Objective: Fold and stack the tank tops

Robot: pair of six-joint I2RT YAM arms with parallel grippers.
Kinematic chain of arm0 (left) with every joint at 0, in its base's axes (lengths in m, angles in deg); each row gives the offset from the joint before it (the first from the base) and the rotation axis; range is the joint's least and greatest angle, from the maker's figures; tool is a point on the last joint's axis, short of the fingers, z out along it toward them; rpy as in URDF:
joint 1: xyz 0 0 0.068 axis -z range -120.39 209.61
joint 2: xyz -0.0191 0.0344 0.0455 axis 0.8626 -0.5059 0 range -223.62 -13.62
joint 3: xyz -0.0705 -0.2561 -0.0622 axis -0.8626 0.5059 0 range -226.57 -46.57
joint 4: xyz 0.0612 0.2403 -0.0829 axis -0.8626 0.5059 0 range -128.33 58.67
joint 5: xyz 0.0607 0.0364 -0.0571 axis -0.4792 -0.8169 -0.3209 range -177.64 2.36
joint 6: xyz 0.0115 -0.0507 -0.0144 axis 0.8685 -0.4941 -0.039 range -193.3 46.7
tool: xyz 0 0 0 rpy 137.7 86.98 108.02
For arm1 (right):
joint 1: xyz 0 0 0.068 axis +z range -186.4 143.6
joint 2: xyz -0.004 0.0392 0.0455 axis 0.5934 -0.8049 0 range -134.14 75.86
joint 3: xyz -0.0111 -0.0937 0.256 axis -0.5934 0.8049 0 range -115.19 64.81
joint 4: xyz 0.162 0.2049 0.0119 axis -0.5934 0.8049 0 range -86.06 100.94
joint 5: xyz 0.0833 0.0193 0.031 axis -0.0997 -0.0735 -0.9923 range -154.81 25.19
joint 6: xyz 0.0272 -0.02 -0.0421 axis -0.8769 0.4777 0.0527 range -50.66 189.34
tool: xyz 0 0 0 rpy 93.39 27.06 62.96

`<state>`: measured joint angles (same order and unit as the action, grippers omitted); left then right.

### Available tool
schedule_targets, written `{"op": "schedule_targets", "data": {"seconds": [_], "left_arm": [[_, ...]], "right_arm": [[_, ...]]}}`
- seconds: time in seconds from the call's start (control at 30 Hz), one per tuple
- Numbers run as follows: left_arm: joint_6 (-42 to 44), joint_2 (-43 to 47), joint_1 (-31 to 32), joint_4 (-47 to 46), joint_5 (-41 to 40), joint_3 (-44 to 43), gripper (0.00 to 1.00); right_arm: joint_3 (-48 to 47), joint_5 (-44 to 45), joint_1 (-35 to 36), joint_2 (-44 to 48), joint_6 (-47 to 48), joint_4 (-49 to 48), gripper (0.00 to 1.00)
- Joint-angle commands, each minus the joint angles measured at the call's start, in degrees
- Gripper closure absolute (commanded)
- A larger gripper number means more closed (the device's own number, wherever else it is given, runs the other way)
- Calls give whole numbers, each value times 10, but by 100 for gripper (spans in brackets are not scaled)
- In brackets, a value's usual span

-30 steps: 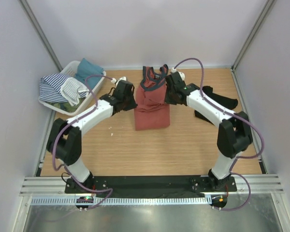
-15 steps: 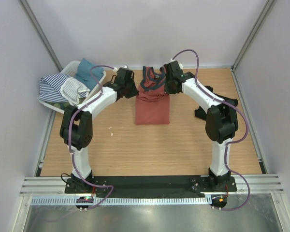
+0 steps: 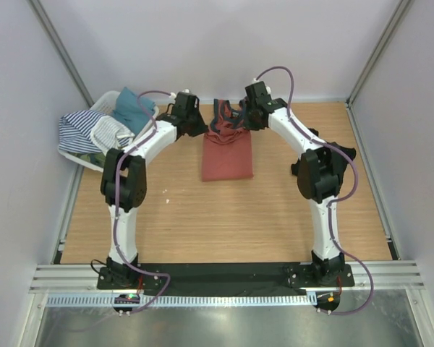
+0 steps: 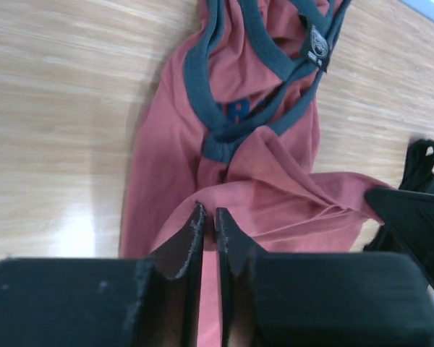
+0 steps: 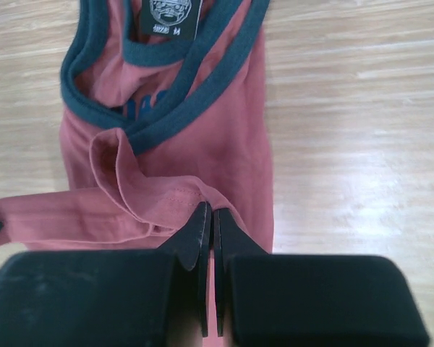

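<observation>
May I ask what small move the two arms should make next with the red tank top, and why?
Probably lower the pinched edge onto the cloth below and open both sets of jaws. The left gripper and the right gripper each pinch a doubled-over edge of the red tank top, held just short of its neckline, so the fold looks made and only needs setting down.

— Where does the tank top (image 3: 227, 159) lie?
— On the table (image 3: 202, 217), about midway across, with its straps at the far end.
— What is around it?
— To its left, well apart, stands a basket (image 3: 103, 101) with clothes (image 3: 83, 130) in it, some hanging over the rim. To its right, a second tank top (image 3: 341, 153) lies on the table.
— And the arms?
— The left gripper (image 4: 206, 217) is at its far left edge, and the right gripper (image 5: 208, 217) is at its far right edge.
</observation>
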<state>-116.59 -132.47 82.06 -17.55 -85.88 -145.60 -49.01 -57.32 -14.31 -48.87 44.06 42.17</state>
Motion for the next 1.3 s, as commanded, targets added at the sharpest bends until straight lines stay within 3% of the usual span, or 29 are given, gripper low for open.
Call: {"op": "schedule_targets", "data": {"seconds": [0.0,0.03,0.07,0.1,0.17,0.27,0.43,0.53,0.7,0.83,1.07,1.2,1.27], "left_arm": [[-5,-66,-13,-41,40,-62,87],[-11,-85,-21,-40,55,-82,76],[-17,-122,-28,-32,70,-125,41],[-28,-132,-38,-14,92,-140,32],[-29,-118,-45,-14,102,-131,16],[-12,-66,-47,-45,83,-74,11],[-5,51,-45,-68,88,63,10],[-1,109,-37,-96,103,152,16],[-9,157,-23,-143,107,263,19],[-10,165,-22,-148,116,290,25],[-9,181,2,-148,113,347,35],[-6,184,21,-156,112,371,41],[-2,187,27,-162,112,386,44]], "right_arm": [[-54,2,-17,-53,6,-4,94],[-62,6,-29,-64,0,-8,89],[-70,7,-34,-80,-5,-9,74],[-69,7,-40,-81,-8,-17,48],[-34,12,-47,-67,-6,-28,38],[79,14,-52,4,-1,-95,29],[210,-22,-60,125,-3,-184,25],[288,-57,-61,168,3,-221,29],[378,-68,-60,238,-4,-277,27],[382,-88,-60,250,-1,-279,27],[420,-156,-59,238,-19,-243,51],[488,-206,-56,261,-29,-278,51],[515,-234,-49,273,-19,-284,46]]}}
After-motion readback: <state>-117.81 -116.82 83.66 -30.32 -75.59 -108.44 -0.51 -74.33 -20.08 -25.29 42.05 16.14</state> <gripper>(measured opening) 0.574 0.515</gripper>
